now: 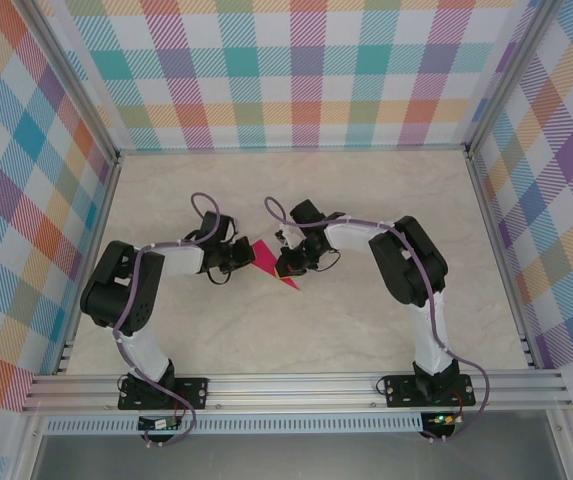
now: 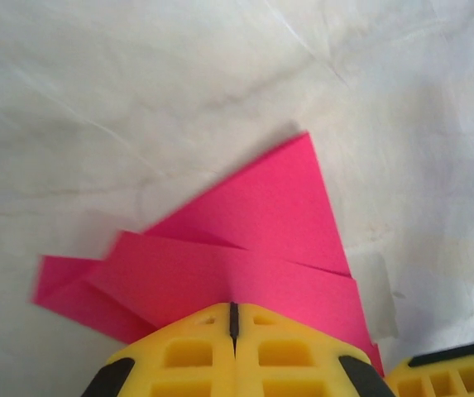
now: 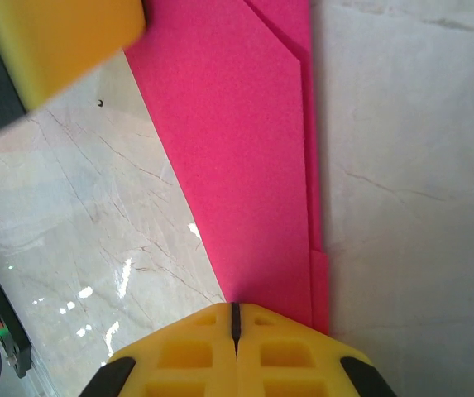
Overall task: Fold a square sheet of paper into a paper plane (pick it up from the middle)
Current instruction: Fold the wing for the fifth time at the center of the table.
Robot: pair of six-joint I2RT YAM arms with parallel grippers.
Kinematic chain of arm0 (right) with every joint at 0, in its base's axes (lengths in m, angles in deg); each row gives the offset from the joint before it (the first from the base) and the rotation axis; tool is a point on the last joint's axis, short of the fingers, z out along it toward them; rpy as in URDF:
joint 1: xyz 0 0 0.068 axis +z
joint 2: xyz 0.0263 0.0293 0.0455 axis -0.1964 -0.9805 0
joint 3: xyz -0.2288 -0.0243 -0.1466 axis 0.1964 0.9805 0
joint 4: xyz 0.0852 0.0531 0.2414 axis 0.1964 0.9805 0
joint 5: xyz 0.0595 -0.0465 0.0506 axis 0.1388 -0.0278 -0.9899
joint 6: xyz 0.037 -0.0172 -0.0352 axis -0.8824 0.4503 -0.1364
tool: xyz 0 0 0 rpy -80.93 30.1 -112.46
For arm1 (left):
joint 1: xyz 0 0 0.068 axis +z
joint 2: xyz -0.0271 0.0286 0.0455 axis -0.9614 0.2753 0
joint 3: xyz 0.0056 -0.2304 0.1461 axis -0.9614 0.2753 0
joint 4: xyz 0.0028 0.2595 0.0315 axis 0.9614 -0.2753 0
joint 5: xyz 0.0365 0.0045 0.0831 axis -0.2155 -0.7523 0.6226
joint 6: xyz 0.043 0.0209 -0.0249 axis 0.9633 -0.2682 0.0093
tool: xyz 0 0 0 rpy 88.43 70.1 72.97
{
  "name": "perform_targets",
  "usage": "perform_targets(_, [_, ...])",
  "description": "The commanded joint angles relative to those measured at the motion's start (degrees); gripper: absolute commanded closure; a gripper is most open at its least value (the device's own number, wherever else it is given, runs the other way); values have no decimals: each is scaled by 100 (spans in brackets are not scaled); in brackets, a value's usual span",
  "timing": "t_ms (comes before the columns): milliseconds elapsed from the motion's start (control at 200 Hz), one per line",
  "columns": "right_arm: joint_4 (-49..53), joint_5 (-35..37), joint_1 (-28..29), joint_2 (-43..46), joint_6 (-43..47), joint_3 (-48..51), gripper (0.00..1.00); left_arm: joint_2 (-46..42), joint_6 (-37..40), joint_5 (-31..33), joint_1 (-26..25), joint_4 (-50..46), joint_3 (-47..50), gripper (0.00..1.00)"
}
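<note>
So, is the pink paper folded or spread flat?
Folded: the pink paper shows overlapping layers, crease edges and a pointed tip.

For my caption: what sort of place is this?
Probably a robot test cell, not a home: checked walls on an aluminium frame enclose a marble-look table, with left arm and right arm bolted at its edge.

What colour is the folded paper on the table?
The paper is plain magenta-pink, seen best in the left wrist view.

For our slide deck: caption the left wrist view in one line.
Shut left claw at the near edge of folded pink paper, its point aimed away, on a pale table.
</note>
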Motion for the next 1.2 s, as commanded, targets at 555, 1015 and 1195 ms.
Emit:
perform_targets(555, [526,418,17,-83,88,374,93,-1020,61,54,761,-308,-199,95])
perform_targets(1015, [-92,20,33,639,-343,-96,91,-442,-692,-626,-285,958,340,99])
perform_targets(1195, [225,431,164,525,-224,-152,91,-276,-807,-622,-445,1266,543,100])
